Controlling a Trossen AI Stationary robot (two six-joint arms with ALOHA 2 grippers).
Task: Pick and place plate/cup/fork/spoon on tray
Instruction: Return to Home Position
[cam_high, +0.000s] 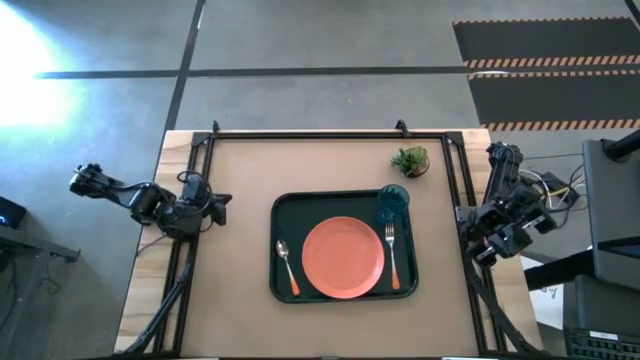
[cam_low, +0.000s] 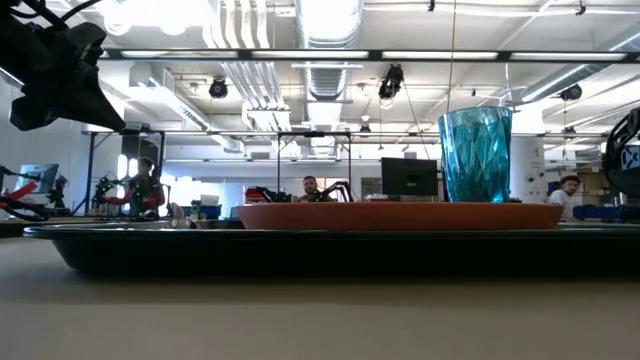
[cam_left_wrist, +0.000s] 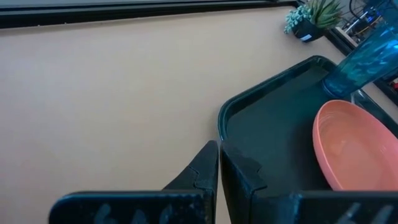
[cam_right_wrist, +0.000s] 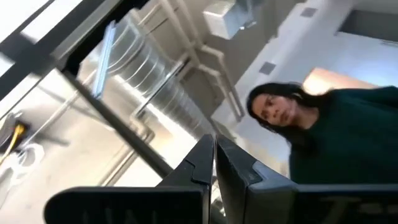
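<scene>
Both pincers, left (cam_high: 222, 201) and right (cam_right_wrist: 214, 155), closed, empty; plate (cam_high: 343, 257), cup (cam_high: 393, 198) on tray (cam_high: 285, 208)

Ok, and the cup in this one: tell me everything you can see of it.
The cup is a small translucent teal-blue tumbler, plastic by the look, with faceted walls that catch the light in the low view. It stands upright and looks empty, in the far right corner of the dark green tray, just beyond the fork and beside the orange-red plate; whether it touches the plate cannot be told. Neither gripper is near it.
</scene>
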